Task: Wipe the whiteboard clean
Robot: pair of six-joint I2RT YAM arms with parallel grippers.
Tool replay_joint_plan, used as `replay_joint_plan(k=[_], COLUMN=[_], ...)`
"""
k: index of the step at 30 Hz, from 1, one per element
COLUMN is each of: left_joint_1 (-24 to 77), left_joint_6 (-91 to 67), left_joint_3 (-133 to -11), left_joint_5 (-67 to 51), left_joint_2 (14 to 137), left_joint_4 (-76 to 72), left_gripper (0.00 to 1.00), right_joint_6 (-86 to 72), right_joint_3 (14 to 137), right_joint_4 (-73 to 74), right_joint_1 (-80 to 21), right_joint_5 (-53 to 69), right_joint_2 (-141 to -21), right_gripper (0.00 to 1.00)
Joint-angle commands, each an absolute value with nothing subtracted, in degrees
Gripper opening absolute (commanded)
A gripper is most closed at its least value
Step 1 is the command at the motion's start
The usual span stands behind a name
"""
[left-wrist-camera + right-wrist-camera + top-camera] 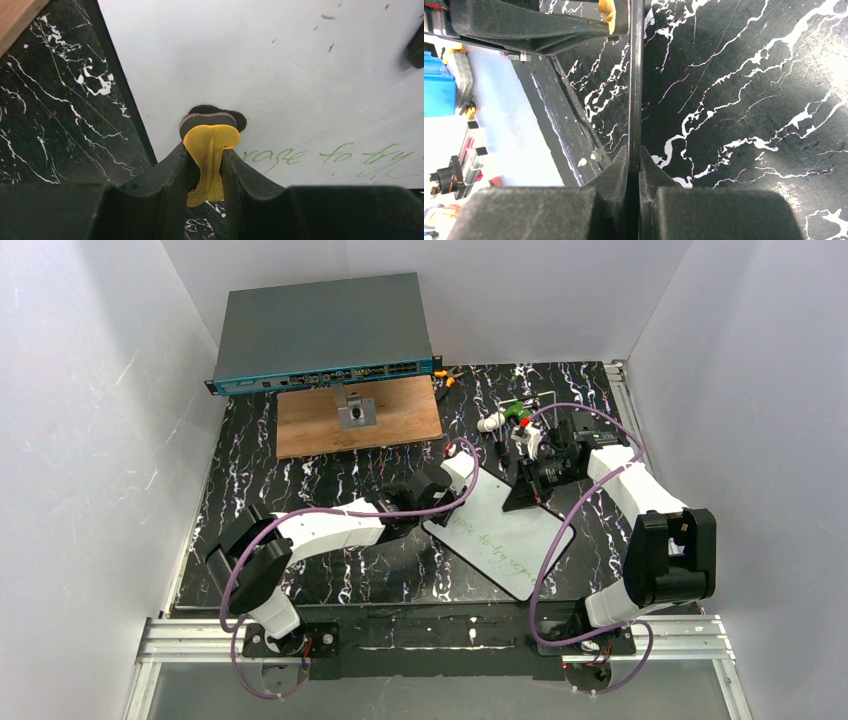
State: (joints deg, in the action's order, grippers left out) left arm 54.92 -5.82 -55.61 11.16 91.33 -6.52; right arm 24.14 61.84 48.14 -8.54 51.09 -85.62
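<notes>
The whiteboard lies slanted on the black marbled table between the arms, with a line of green handwriting on it. My left gripper is shut on a yellow eraser whose dark felt end presses on the board's near-left part, just left of the writing. My right gripper is shut on the board's far edge. In the right wrist view the board shows edge-on as a thin dark strip running up from between the closed fingertips.
A grey network switch stands at the back. A brown wooden board with a small metal piece lies in front of it. Markers and small tools lie behind the right gripper. White walls enclose the table.
</notes>
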Motion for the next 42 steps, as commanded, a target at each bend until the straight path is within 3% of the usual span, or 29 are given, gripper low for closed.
replay_joint_plan(k=[1,15,32,42], left_joint_1=[54.7,56.5,56.4,56.5], left_joint_6=[-6.3,-8.4,-6.4,-8.1], left_joint_3=[-53.1,-45.7,-57.8,-54.3], left_joint_5=[11.0,10.9,11.0,9.6], left_joint_2=[93.4,93.8,91.0,91.8], left_joint_4=[-4.2,-5.6,-0.7,-1.6], left_gripper=[0.0,0.0,0.0,0.0], right_joint_6=[26.1,26.2,26.3,26.5], right_joint_3=[64.3,64.2,64.5,64.5], right_joint_4=[48.3,48.3,48.4,48.6], right_joint_1=[-9.2,-9.1,-9.2,-9.1], right_joint_5=[55.6,55.5,55.7,55.7], right_joint_2=[-85.1,-85.5,-85.3,-85.2], right_gripper=[0.01,0.01,0.01,0.01])
